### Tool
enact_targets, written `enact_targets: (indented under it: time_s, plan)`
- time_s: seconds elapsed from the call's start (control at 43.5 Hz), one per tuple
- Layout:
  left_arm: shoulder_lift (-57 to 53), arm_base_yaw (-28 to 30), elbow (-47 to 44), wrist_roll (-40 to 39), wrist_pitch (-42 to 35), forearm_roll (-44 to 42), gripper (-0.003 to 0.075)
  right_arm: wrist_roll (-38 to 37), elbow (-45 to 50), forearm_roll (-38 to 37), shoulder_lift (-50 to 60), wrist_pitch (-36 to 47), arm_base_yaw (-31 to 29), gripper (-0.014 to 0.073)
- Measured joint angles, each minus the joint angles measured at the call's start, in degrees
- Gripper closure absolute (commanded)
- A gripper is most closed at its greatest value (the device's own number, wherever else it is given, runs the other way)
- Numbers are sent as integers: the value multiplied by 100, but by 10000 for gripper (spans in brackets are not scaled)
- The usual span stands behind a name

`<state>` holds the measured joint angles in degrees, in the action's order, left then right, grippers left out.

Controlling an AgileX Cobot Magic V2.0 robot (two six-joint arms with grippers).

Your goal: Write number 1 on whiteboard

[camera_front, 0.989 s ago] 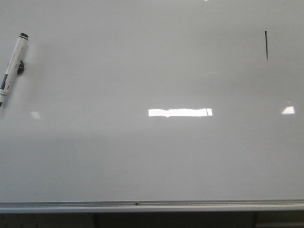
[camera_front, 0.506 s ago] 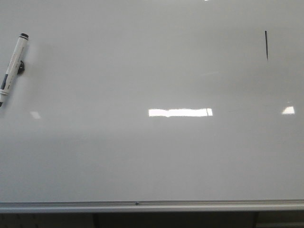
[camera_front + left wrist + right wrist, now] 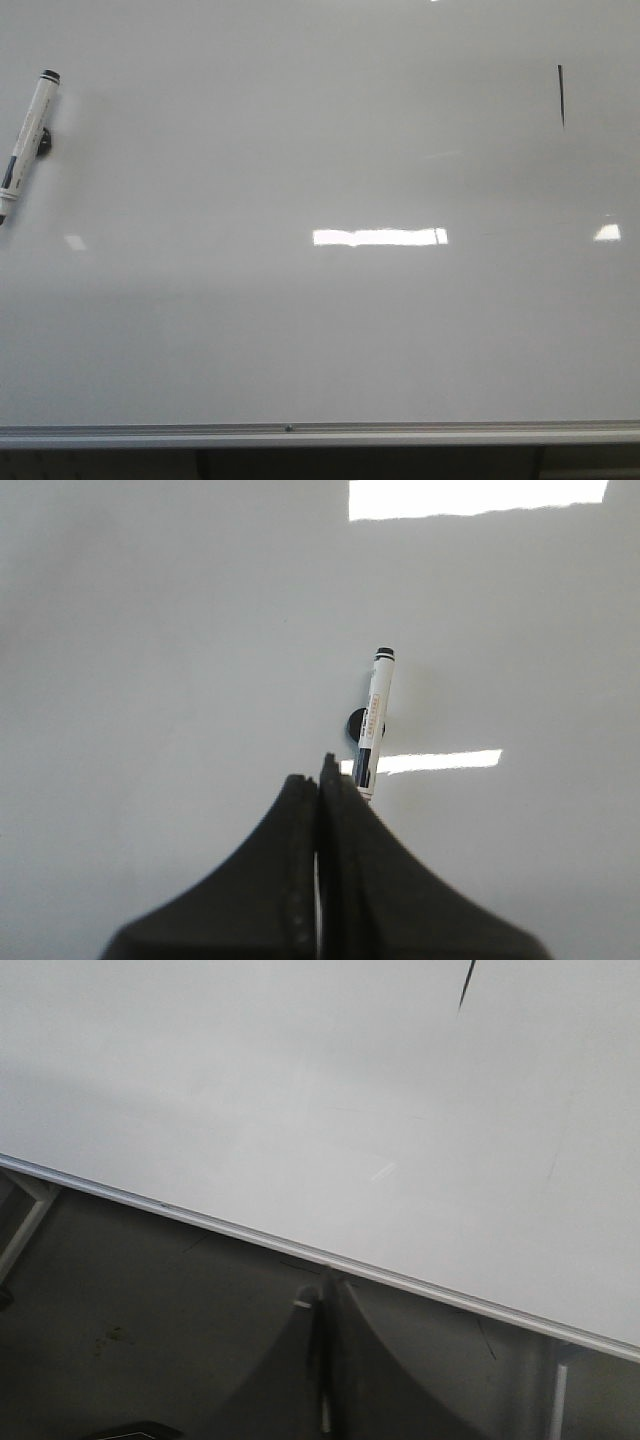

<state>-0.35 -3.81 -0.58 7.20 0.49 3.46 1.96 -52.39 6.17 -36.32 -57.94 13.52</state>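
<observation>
The whiteboard [image 3: 320, 330] fills the front view, with its silver frame strip along the near edge. The number 1 [image 3: 561, 95] is a short thin black stroke at the far right of the board; it also shows in the right wrist view [image 3: 466, 984]. A white black-capped marker pen [image 3: 24, 140] lies on the board at the far left, beside a small black round magnet. My left gripper [image 3: 318, 780] is shut and empty, above the board and well away from the pen [image 3: 374, 720]. My right gripper [image 3: 322, 1295] is shut and empty, off the board's near edge. Neither arm shows in the front view.
The board's silver frame strip [image 3: 250, 1232] runs across the right wrist view, with dark floor and white stand legs [image 3: 25, 1225] below it. A black round magnet [image 3: 352, 723] sits next to the pen. Glare patches [image 3: 380, 237] lie on the board.
</observation>
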Motion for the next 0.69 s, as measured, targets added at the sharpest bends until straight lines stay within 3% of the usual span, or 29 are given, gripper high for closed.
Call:
enact_targets:
  time_s: [0.69]
  plan:
    - [0, 0, 0, 2, 0, -62, 741, 0, 0, 0, 0, 0, 0, 662]
